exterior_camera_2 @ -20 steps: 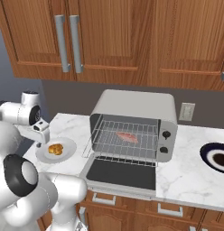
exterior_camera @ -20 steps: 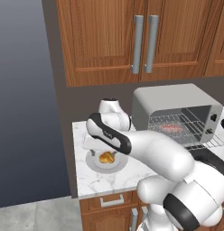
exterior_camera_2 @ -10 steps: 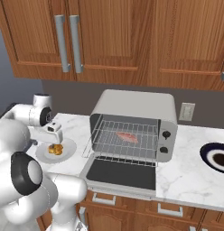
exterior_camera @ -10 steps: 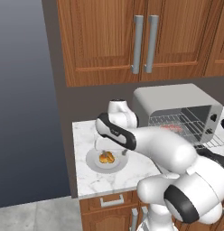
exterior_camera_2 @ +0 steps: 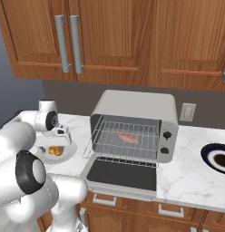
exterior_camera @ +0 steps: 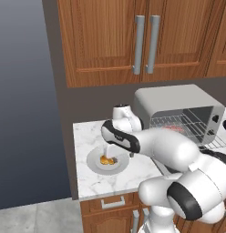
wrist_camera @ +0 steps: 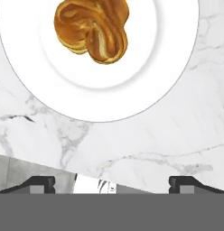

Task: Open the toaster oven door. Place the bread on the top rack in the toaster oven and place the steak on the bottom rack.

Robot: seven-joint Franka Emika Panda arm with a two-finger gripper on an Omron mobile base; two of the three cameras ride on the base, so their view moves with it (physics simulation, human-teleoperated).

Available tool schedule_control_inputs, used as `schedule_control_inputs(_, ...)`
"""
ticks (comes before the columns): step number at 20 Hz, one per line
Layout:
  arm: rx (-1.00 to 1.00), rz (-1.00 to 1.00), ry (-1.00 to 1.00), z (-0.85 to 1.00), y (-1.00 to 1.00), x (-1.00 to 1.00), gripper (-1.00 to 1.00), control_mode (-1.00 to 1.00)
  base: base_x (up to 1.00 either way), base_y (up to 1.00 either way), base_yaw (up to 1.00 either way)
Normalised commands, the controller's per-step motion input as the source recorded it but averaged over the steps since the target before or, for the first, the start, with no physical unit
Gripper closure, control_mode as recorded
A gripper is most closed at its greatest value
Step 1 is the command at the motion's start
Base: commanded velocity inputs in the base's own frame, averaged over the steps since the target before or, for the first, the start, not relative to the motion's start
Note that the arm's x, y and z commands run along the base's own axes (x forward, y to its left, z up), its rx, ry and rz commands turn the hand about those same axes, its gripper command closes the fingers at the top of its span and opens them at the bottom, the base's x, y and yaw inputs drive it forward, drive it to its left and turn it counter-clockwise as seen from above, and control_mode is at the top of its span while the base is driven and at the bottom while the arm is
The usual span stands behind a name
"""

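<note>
Already spread wide and empty, the tool (wrist_camera: 109,182) hovers over the bread (wrist_camera: 92,29), lying toward 12 o'clock on its white plate (wrist_camera: 145,85) on the worktop (wrist_camera: 168,135), while the toaster oven door (exterior_camera_2: 121,173) hangs open and the steak (exterior_camera_2: 128,137) sits inside on a rack, so only the bread is left.

- I stand in a home kitchen.
- Wooden cabinets (exterior_camera_2: 110,41) hang above a marble counter (exterior_camera_2: 191,158).
- A toaster oven (exterior_camera_2: 132,131) sits on it, near a wall outlet (exterior_camera_2: 187,112).
</note>
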Motion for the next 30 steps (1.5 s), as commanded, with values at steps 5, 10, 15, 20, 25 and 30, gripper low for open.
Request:
schedule_control_inputs(5, 0.01, 0.27, -0.09, -0.19, -0.02, 0.00, -1.00, -1.00, 0.00, 0.00, 0.00)
schedule_control_inputs(10, 0.10, 0.18, -0.20, -0.16, -0.01, 0.03, -1.00, -1.00, 0.00, 0.00, 0.00)
schedule_control_inputs(15, 0.22, 0.00, -0.04, -0.16, 0.00, 0.19, -1.00, -1.00, 0.00, 0.00, 0.00)
schedule_control_inputs(20, 0.14, -0.01, 0.00, -0.08, 0.05, 0.24, -1.00, -1.00, 0.00, 0.00, 0.00)
schedule_control_inputs(25, 0.00, -0.06, 0.00, 0.00, 0.08, 0.13, -1.00, -1.00, 0.00, 0.00, 0.00)
schedule_control_inputs(30, 0.00, -0.10, -0.02, -0.04, 0.14, 0.09, -1.00, -1.00, 0.00, 0.00, 0.00)
